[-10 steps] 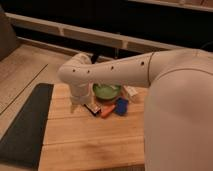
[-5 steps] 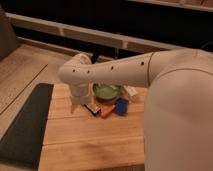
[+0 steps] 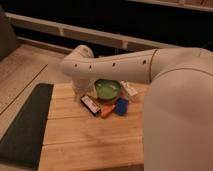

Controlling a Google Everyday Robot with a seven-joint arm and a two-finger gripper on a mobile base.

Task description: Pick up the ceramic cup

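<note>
My white arm reaches from the right across the wooden table and bends down at the far left end. The gripper hangs below the wrist, just left of the green bowl, well above the table's back edge. The ceramic cup does not show on its own; it is hidden behind the arm and gripper or merged with the pale shapes there.
A dark bar-shaped packet, an orange item and a blue item lie in front of the bowl. A white packet lies to its right. A black mat covers the table's left side.
</note>
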